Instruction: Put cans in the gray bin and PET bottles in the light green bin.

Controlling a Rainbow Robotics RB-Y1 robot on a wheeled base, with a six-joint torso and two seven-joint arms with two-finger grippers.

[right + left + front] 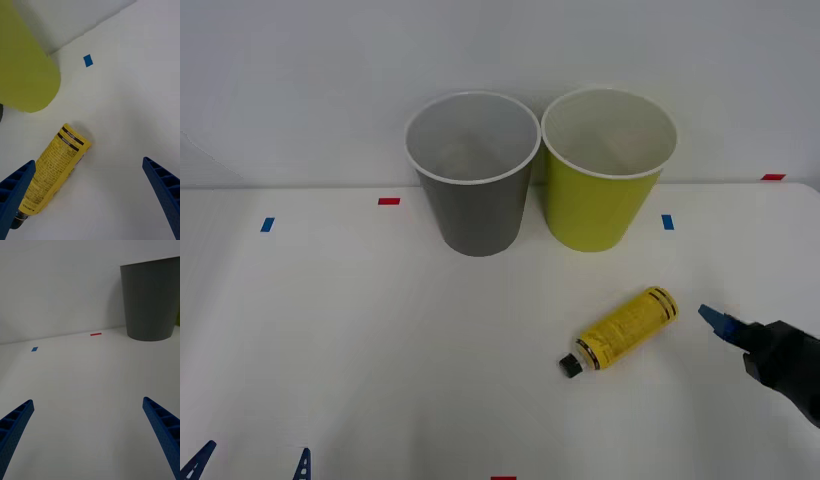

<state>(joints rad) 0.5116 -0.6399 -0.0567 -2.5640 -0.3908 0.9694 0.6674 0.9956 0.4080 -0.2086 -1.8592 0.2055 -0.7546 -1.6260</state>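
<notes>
The gray bin and the light green bin stand upright side by side at the back of the white table, both empty as far as I see. A PET bottle with a yellow label lies on its side in front of the light green bin, black cap toward me. My right gripper is open just right of the bottle, well above the table. In the right wrist view the bottle lies beside one finger of the open right gripper, untouched. My left gripper is open at the front left. Cans are out of view.
Small tape marks dot the table: red, blue, blue, red. A pale wall rises right behind the bins. In the left wrist view the gray bin stands far ahead of the left gripper.
</notes>
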